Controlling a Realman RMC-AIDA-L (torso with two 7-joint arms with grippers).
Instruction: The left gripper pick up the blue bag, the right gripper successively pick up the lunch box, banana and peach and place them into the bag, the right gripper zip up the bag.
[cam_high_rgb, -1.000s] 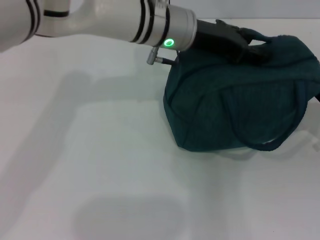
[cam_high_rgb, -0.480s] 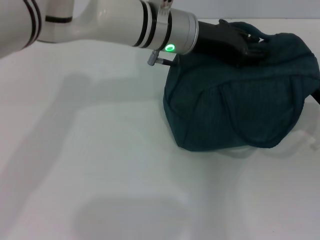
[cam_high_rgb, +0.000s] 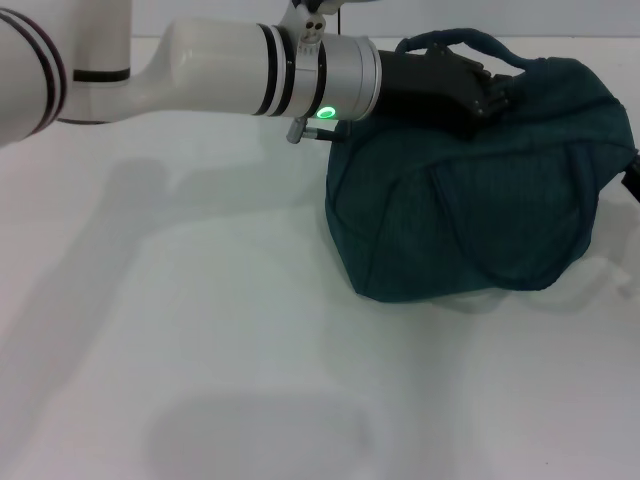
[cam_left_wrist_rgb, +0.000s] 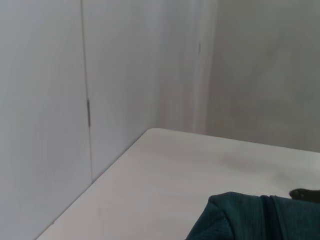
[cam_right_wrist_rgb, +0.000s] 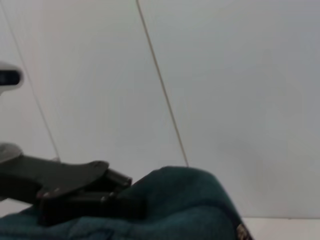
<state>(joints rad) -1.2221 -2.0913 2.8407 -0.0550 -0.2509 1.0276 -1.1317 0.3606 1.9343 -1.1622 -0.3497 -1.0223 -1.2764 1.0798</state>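
Left gripper (cam_high_rgb: 492, 95) is closing on the blue bag (cam_high_rgb: 480, 200) handle; right gripper unseen.

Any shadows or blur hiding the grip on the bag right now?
Head view: soft arm shadows fall on the table, away from the left gripper on the bag; its jaws are dark against the dark cloth. Right wrist view: gripper and bag look slightly soft. Left wrist view: only a bag corner shows.

Lab-like test room — bare white table (cam_high_rgb: 200, 330), plain pale panelled walls (cam_left_wrist_rgb: 125, 65), robot arm (cam_high_rgb: 200, 80)
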